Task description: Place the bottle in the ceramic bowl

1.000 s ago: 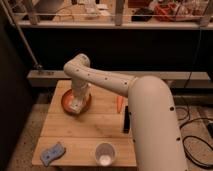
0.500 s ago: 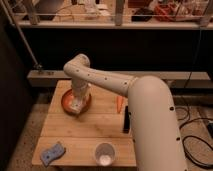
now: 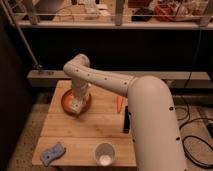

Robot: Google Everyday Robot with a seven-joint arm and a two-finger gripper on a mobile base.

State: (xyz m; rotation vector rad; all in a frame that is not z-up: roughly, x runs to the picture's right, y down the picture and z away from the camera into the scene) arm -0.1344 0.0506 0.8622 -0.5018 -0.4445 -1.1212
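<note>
The ceramic bowl (image 3: 67, 101) is a shallow orange-brown dish at the back left of the wooden table (image 3: 100, 131). My gripper (image 3: 76, 105) reaches down over the bowl from the white arm (image 3: 100, 76). A whitish bottle (image 3: 75, 106) shows at the gripper's tip, inside the bowl's rim. I cannot tell whether it rests on the bowl or hangs just above it.
A white cup (image 3: 105, 154) stands at the table's front edge. A blue-grey sponge (image 3: 52, 153) lies at the front left. A black bar (image 3: 126, 120) and a small orange thing (image 3: 119, 103) lie on the right, next to the arm's bulk. A dark shelf and railing stand behind.
</note>
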